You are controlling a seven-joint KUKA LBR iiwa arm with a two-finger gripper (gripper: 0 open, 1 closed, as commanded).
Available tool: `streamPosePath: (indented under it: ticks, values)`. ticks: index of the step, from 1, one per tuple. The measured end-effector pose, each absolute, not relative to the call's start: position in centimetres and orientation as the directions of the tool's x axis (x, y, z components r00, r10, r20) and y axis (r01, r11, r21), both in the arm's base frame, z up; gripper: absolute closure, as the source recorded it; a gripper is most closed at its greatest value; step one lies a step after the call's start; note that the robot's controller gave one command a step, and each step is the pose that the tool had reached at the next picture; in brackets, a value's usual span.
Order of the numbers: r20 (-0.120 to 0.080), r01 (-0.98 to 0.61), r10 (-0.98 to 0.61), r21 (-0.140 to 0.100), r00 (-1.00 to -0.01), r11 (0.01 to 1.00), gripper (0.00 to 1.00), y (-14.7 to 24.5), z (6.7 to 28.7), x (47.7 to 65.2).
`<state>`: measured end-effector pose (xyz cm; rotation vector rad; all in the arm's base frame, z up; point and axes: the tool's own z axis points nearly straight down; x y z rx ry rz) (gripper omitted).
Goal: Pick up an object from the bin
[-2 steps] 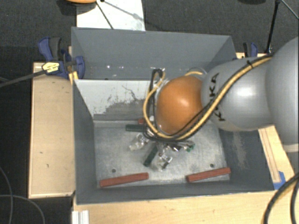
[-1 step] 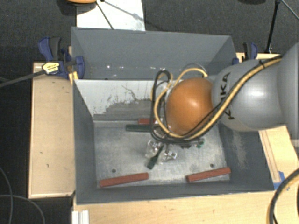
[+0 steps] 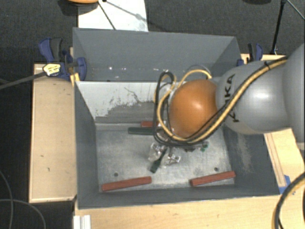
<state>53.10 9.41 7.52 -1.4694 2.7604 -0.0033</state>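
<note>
My gripper [image 3: 164, 155] hangs low over the middle of the bin floor, its metal body showing just below the arm's orange cover. A short dark piece [image 3: 155, 166] lies slantwise at its lower left end; whether it is held or lying on the floor I cannot tell. A dark green stick [image 3: 142, 131] lies flat just up-left of the gripper, with a small red-brown piece [image 3: 147, 124] behind it by the back wall. A tiny green bit [image 3: 204, 148] peeks out to the gripper's right.
Two red-brown flat sticks lie near the front wall, one at front left [image 3: 126, 184] and one at front right [image 3: 212, 178]. The arm and its cover hide the back right of the floor.
</note>
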Motion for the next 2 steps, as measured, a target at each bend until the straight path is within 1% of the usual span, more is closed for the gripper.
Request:
streamPosePath:
  ticks: [1,2]
  values:
    - [-0.009,-0.829,-0.829,-0.006,-0.559,0.559,1.00,9.4,7.7,53.0]
    - [0.001,-0.829,-0.829,0.004,-0.559,0.559,1.00,9.4,9.0,52.7]
